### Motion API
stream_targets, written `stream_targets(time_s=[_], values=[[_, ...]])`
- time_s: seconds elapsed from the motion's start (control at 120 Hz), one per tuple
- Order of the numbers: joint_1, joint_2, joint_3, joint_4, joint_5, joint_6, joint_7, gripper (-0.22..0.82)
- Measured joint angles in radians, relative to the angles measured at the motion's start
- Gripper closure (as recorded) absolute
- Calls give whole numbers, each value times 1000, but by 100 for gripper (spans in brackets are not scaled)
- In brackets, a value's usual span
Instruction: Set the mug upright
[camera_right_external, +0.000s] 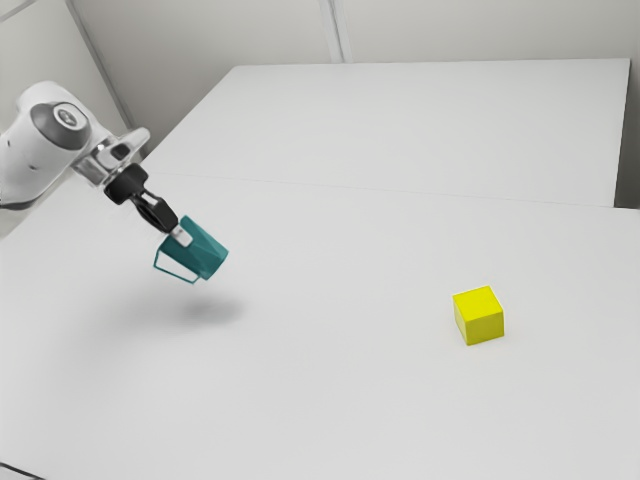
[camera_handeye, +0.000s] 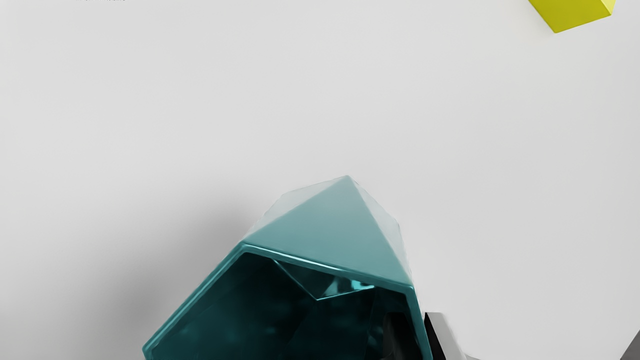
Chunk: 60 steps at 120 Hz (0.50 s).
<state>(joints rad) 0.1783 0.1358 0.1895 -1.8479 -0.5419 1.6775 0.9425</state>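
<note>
ok so your gripper (camera_right_external: 181, 236) has the teal mug (camera_right_external: 206, 254) pinched by its wall, one finger inside and the other outside. You've got it up off the white table (camera_right_external: 330, 400), shadow below it, but it's tilted, not upright, with the mouth facing back toward the gripper. Your yellow cube (camera_right_external: 478, 318) sits well apart, toward the exterior view's right

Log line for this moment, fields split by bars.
fingers: shut on mug, one inside, one outside | mug: above table, tilted, not upright | yellow cube: on table
</note>
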Motion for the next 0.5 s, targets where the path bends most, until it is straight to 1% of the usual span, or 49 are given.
stream_targets(time_s=[0.167, 0.208, 0.342, 0.5], values=[[-8, -25, -125, -3, 276, 136, -118, 78], [-18, -24, -147, -9, 332, 168, -149, 78], [-69, -11, -168, -34, 452, 259, -243, 79], [-72, 43, -189, -53, 527, 341, -337, 79]])
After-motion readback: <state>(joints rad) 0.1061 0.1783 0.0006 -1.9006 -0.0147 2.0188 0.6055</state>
